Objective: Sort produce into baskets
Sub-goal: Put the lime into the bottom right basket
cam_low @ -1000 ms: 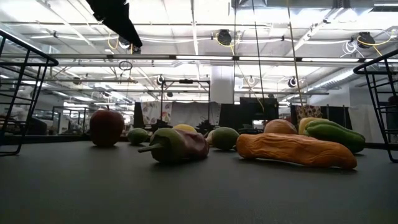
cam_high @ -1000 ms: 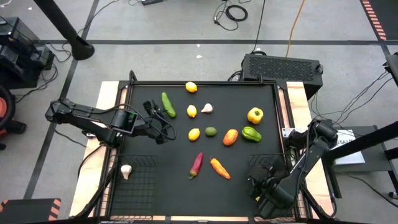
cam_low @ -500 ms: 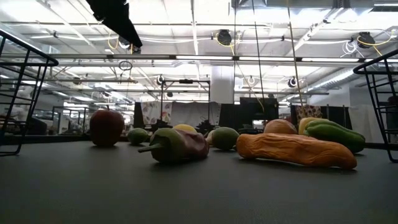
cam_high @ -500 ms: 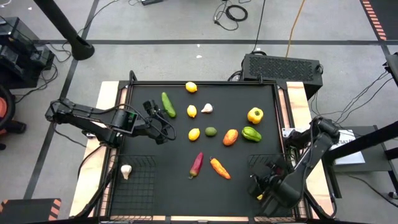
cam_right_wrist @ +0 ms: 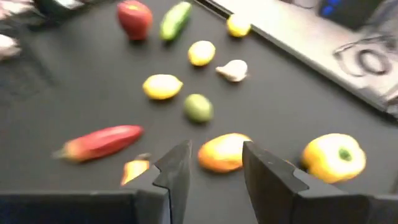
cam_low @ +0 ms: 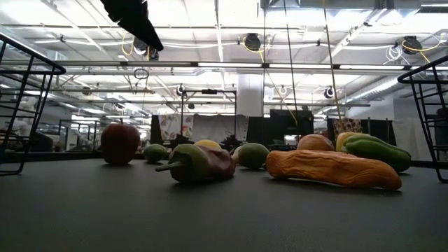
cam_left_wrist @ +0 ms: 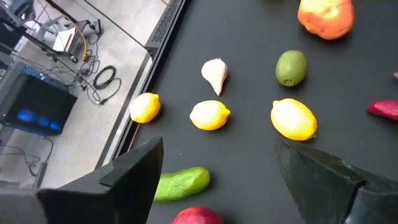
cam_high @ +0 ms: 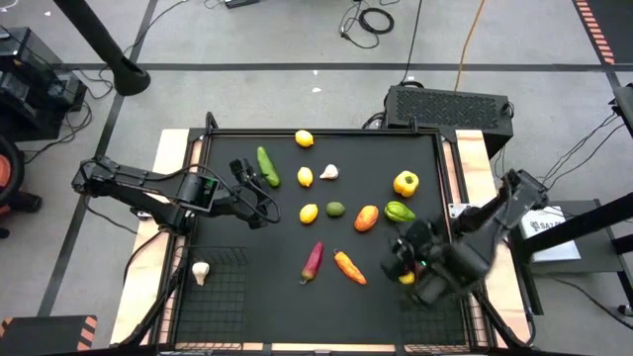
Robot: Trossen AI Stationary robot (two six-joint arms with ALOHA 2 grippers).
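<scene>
Toy produce lies on the black table: a cucumber [cam_high: 267, 165], lemons [cam_high: 306, 177], a garlic [cam_high: 329, 172], an orange pepper [cam_high: 366, 219], a green pepper [cam_high: 400, 212], a yellow pepper [cam_high: 406, 183], a red chili [cam_high: 313, 261] and a carrot [cam_high: 349, 267]. My left gripper [cam_high: 252, 191] is open above the red apple [cam_left_wrist: 198, 216], which it hides in the high view. My right gripper [cam_right_wrist: 211, 168] is open and empty at the far edge of the right basket [cam_high: 450, 307], pointing at the orange pepper [cam_right_wrist: 224, 152]. The left basket [cam_high: 223, 297] holds a garlic [cam_high: 201, 272].
The two wire baskets stand at the table's near corners and show at the sides of the low view, the left one [cam_low: 28, 105] and the right one [cam_low: 427, 98]. A raised frame [cam_high: 316, 132] runs round the table. A small yellow patch [cam_high: 406, 279] shows beside the right arm.
My right gripper has gone from over the right basket toward the far edge and a little to the left, toward the orange and green peppers. The produce lies as before.
</scene>
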